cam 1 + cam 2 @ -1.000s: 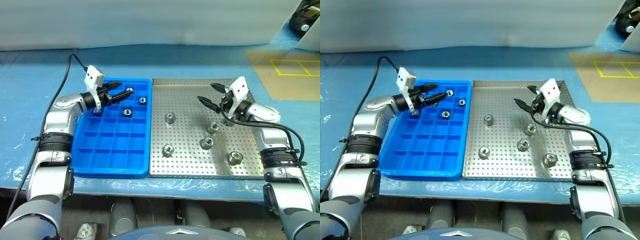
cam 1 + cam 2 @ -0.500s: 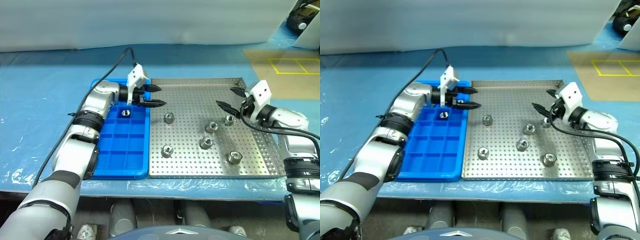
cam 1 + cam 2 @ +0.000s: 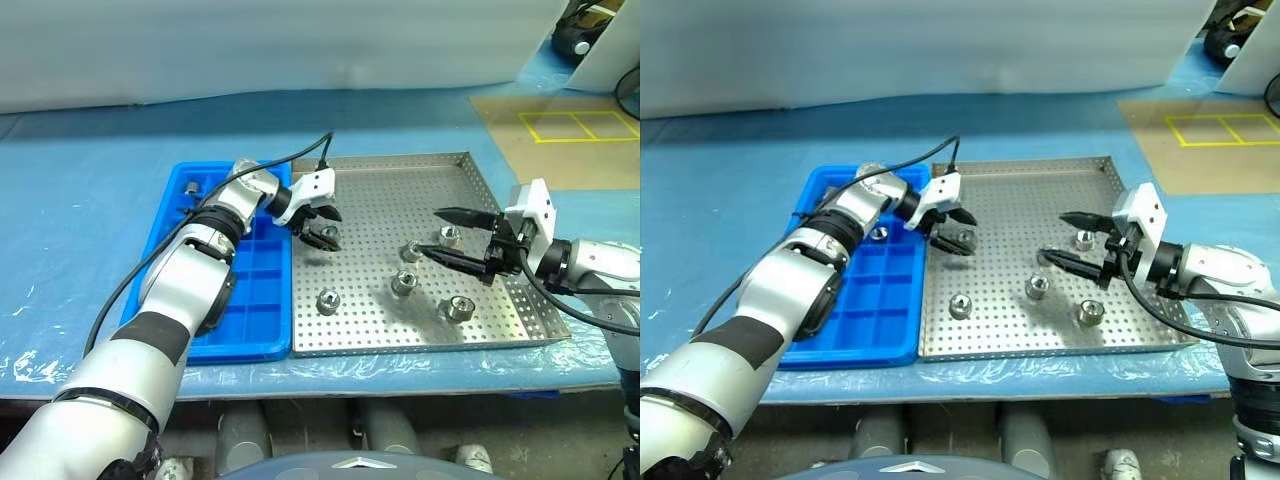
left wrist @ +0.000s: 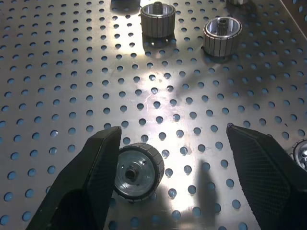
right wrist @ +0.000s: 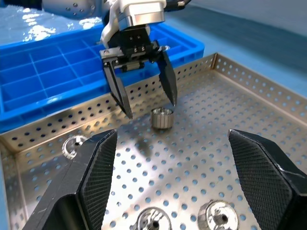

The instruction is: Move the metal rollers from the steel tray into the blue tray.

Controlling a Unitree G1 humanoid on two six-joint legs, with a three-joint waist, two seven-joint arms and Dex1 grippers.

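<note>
Nearest, the right gripper (image 3: 458, 238) hung over the steel tray (image 3: 400, 170), fingers spread, empty. Beyond, the left gripper (image 3: 322, 226) stood with spread fingers over a roller (image 4: 137, 172). Pick-up seemed underway: lowering and closing next, then carrying to the blue tray (image 3: 205, 340).

The left arm reaches across to the right, its left gripper (image 3: 322, 226) angled downward with both fingers spread apart. The right arm is bent, its right gripper (image 3: 452, 238) pointing left, fingers wide apart.
</note>
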